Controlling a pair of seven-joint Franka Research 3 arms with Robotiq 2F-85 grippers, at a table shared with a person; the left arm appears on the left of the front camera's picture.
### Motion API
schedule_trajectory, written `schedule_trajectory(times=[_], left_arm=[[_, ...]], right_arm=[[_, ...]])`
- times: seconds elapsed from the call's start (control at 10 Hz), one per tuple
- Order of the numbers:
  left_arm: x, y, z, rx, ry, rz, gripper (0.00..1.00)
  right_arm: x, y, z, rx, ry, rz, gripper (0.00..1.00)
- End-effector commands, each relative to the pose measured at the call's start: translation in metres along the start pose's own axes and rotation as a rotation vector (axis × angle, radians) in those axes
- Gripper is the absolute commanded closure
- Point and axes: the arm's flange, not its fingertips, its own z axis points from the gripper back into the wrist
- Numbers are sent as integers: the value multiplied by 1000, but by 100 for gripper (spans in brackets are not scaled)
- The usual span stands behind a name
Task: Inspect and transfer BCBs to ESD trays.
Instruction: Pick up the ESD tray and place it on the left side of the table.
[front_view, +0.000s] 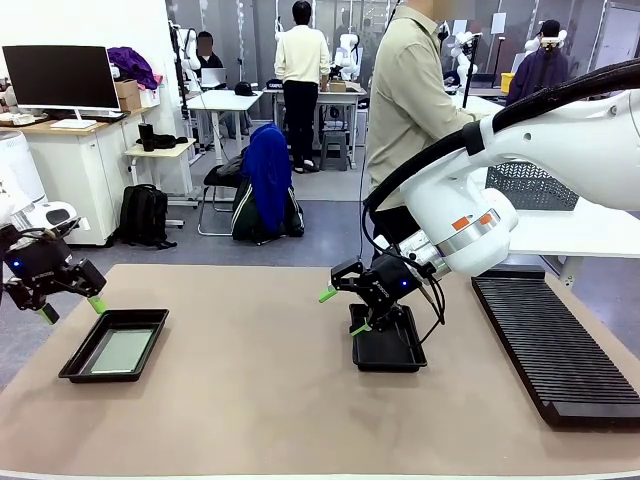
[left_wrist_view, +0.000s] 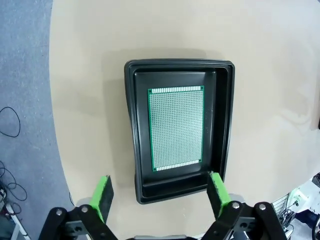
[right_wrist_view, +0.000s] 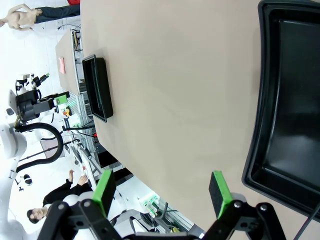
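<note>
Now, left gripper (left_wrist_view: 159, 194): wide open, empty, nearer arm.
BCB (left_wrist_view: 176, 129): in left tray (left_wrist_view: 227, 125), lower-left of front view, straight ahead, long axis up-frame.
Right gripper (front_view: 344, 311): open, empty; we think right tray (front_view: 392, 352) is bare.

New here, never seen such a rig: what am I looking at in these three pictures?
Two white robot arms work at a tan table. The wide picture looks across it from between the arms; the other two come from cameras on each wrist, looking along the green-tipped fingers. The left gripper hovers open over a black tray holding a pale green board. The right gripper, also open, hangs by a second tray that looks empty. A ribbed rack lies at the right. Nothing is held.
</note>
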Motion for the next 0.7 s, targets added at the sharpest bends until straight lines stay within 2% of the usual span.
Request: schedule_trajectory(times=[0.0, 0.5, 0.6], left_arm=[[-8, -1, 11, 20, 10, 17, 0], [-16, -20, 45, 60, -2, 75, 0], [-8, -11, 29, 29, -13, 39, 0]], right_arm=[[0, 0, 0, -5, 1, -2, 0], [0, 0, 0, -5, 1, -2, 0], [0, 0, 0, -5, 1, -2, 0]])
